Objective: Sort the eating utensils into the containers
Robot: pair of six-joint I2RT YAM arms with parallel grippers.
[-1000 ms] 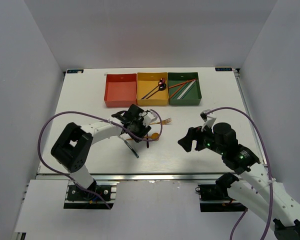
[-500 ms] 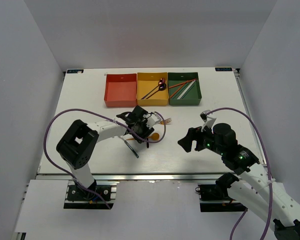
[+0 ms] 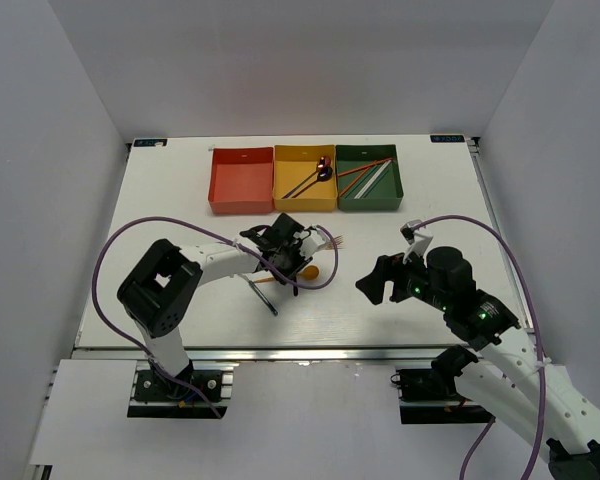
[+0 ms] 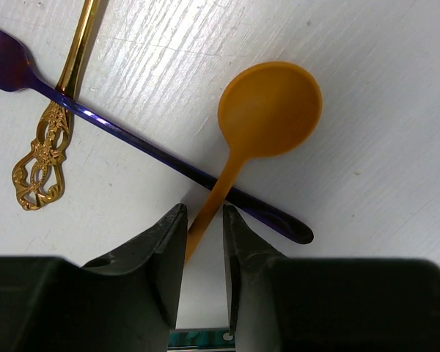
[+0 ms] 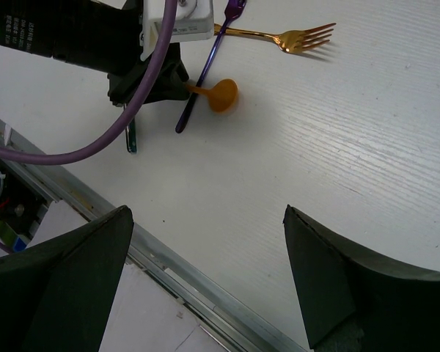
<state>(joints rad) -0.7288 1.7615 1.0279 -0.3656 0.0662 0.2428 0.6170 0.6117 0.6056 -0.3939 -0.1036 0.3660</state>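
Observation:
An orange spoon (image 4: pixel 270 110) lies on the white table, its handle crossing a purple fork (image 4: pixel 132 136). My left gripper (image 4: pixel 204 220) is low over it, jaws narrowly open astride the spoon's handle, which touches the left finger. A gold fork (image 4: pixel 51 139) lies beside them. In the top view the left gripper (image 3: pixel 285 262) is at table centre, near the spoon (image 3: pixel 308 271). The red-orange box (image 3: pixel 240 180) is empty. The yellow box (image 3: pixel 285 170) holds spoons. The green box (image 3: pixel 370 204) holds chopsticks. My right gripper (image 3: pixel 380 280) hovers wide open and empty.
A black utensil (image 3: pixel 263 297) lies just near of the left gripper. The right wrist view shows the spoon (image 5: pixel 222 94), the purple fork (image 5: pixel 205 73), the gold fork (image 5: pixel 293 37) and the table's metal front rail (image 5: pixel 169 271).
My left gripper has shifted a little right and settled over the orange spoon's handle. The utensils and the right arm have not moved.

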